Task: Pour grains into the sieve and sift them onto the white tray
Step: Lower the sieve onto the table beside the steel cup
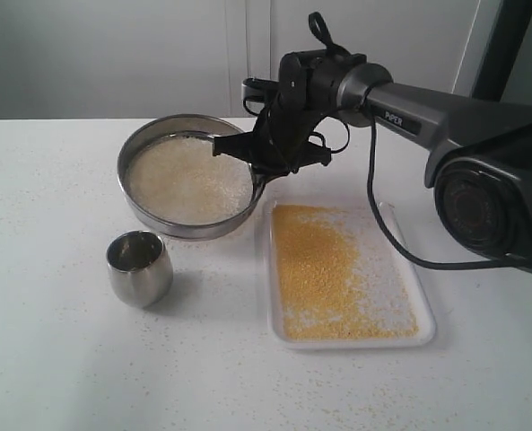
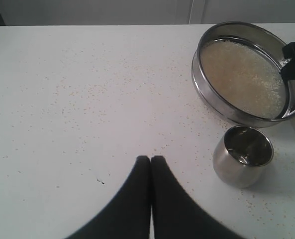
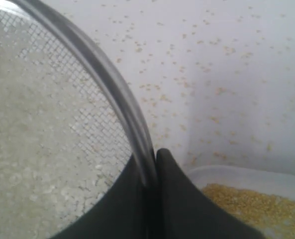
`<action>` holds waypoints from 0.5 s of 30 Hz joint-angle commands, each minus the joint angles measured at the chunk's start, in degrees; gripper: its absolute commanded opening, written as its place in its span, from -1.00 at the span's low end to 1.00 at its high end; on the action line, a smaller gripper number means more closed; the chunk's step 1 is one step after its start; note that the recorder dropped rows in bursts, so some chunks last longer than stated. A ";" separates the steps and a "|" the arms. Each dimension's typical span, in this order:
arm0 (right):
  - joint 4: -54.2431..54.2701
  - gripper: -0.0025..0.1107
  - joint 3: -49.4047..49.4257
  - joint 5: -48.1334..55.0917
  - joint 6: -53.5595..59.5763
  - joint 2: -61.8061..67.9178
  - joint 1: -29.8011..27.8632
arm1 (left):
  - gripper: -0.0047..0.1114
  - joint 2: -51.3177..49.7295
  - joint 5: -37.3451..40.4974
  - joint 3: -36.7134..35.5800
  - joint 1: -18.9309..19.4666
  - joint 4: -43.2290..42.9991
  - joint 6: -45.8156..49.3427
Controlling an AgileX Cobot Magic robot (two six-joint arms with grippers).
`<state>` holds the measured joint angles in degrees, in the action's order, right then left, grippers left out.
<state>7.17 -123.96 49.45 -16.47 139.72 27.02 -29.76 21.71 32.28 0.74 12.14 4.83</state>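
The sieve (image 1: 136,148), a wide steel ring with a mesh bottom, is held just above the table left of the white tray (image 1: 427,316). Pale whitish grains (image 1: 185,184) lie on its mesh. Fine golden grains (image 1: 324,269) cover much of the tray. My right gripper (image 1: 257,166) is shut on the sieve's rim at the side nearest the tray. In the right wrist view its fingers (image 3: 149,157) pinch the rim (image 3: 102,79), one inside and one outside. My left gripper (image 2: 150,159) is shut on nothing, above bare table, left of the cup.
A small empty steel cup (image 1: 140,268) stands upright in front of the sieve, also seen as the cup (image 2: 243,155) in the left wrist view. Stray grains speckle the white table (image 1: 59,341). The right arm (image 1: 463,126) reaches in from the right above the tray's far end.
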 commanded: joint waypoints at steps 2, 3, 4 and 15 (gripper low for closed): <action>1.60 -0.96 -0.65 -4.95 2.36 -0.62 1.47 | -0.92 0.47 0.13 -0.29 0.10 0.20 0.10; 1.35 -0.96 -0.65 -4.95 2.36 -0.35 1.58 | -0.92 0.47 0.13 -0.29 0.10 0.20 0.10; 1.09 -0.96 -0.65 -4.85 2.36 0.25 1.59 | -0.92 0.47 0.13 -0.29 0.10 0.20 0.10; -3.43 -0.96 -0.61 -3.39 -3.99 0.89 1.59 | -0.92 0.47 0.13 -0.29 0.10 0.20 0.10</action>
<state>5.16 -123.96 46.69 -16.51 141.39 28.69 -29.76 21.71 32.28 0.74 12.14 4.83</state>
